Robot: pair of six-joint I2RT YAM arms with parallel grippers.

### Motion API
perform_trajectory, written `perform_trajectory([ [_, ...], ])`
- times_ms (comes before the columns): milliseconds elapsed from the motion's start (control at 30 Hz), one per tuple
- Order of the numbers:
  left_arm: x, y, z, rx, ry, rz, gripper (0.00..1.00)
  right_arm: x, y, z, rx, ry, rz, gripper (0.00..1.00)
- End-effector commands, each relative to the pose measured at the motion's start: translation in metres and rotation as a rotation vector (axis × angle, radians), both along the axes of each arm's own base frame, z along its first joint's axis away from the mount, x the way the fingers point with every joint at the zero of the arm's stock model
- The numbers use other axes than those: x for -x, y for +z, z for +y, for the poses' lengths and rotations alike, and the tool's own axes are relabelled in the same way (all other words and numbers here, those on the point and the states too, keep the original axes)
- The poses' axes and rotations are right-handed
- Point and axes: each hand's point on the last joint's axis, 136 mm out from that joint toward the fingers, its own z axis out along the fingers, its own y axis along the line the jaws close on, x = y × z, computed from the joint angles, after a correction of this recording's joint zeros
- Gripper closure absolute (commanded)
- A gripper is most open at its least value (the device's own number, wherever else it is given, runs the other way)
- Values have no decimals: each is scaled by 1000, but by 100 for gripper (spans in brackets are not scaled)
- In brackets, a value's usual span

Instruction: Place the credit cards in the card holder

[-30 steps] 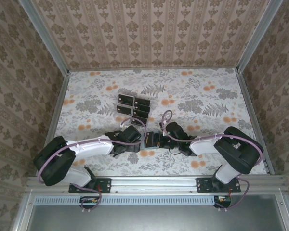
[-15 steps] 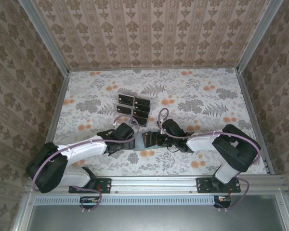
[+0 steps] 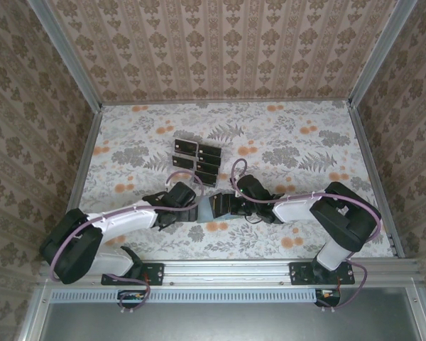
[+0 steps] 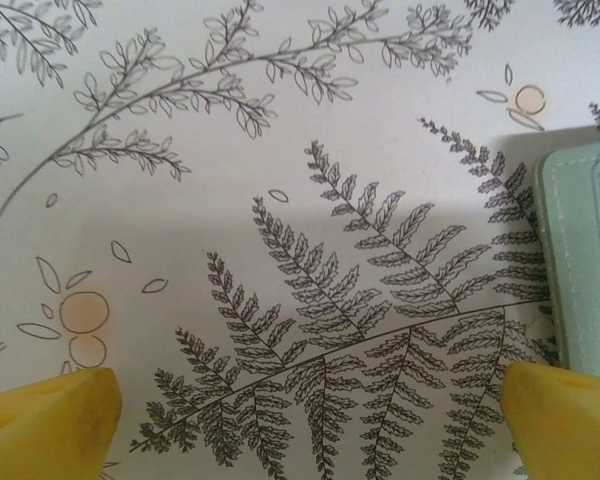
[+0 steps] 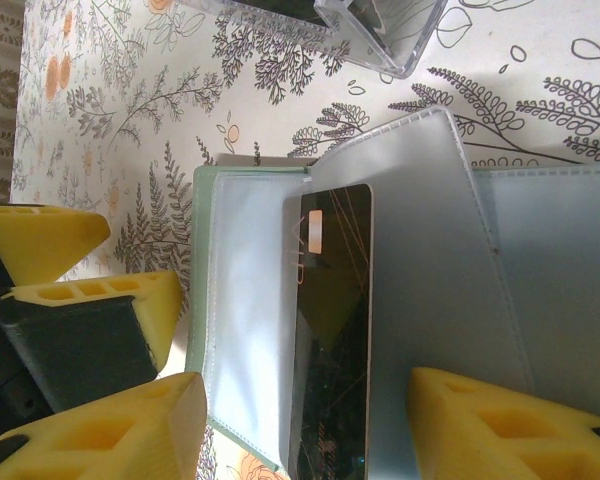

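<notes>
Right gripper (image 5: 308, 388), shifted leftward since before, stood parted astride a thin black rectangular card (image 5: 330, 330), print unreadable, lying in the opened grey-green card holder (image 5: 242, 300); left gripper (image 4: 310, 385) gaped wide just beside it.

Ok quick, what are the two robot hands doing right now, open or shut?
Left gripper: open, holding nothing.
Right gripper: open, straddling the credit card in the card holder.
</notes>
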Motion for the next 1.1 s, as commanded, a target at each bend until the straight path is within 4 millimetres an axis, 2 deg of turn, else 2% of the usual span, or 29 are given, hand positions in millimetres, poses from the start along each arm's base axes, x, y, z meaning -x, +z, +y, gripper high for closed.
perform_trajectory([
  [0, 3, -5, 3, -14, -16, 12, 0, 13, -27, -22, 122, -27, 63, 43],
  [333, 4, -5, 3, -13, -19, 16, 0, 10, -26, -37, 145, -58, 52, 44],
  [600, 4, -5, 2, -6, -16, 16, 0, 13, -29, -35, 143, -43, 67, 57],
  [667, 5, -5, 3, -10, -18, 20, 0, 14, -31, -36, 146, -45, 70, 56],
  [767, 4, -5, 2, -10, -18, 18, 0, 15, -32, -39, 155, -52, 71, 46],
  [833, 4, -5, 2, -10, -18, 19, 0, 15, -30, -41, 159, -57, 69, 44],
  [967, 4, -6, 2, -8, -19, 20, 0, 15, -27, -43, 166, -60, 63, 45],
  [1067, 4, -6, 1, -4, -19, 21, 0, 15, -27, -42, 166, -56, 64, 51],
])
